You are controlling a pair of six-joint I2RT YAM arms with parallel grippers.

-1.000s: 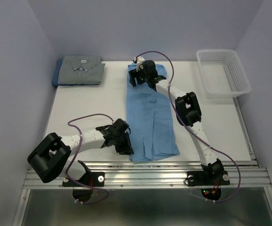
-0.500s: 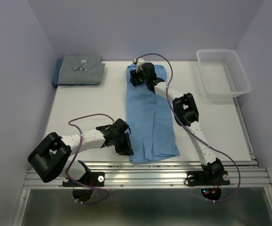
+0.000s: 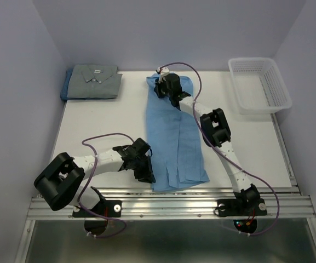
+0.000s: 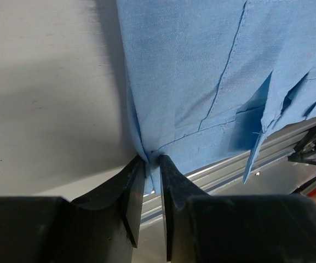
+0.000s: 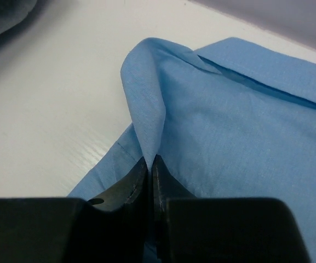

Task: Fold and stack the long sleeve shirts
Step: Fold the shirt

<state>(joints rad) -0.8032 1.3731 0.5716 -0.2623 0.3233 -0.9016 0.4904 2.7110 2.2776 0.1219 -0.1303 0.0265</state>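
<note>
Since the earlier frame the light blue shirt [image 3: 175, 137] has gained a raised pleat at its upper left corner. There the right gripper [image 5: 150, 163], spread a second ago, now pinches the cloth. The shirt lies lengthwise down the middle of the frame, and at its lower left corner the left gripper [image 4: 151, 161] pinches the edge. In the upper left, a folded grey shirt [image 3: 96, 81] sits on a darker blue shirt [image 3: 64, 90]. A white basket [image 3: 259, 85] stands at the upper right of the table [image 3: 103, 126].
</note>
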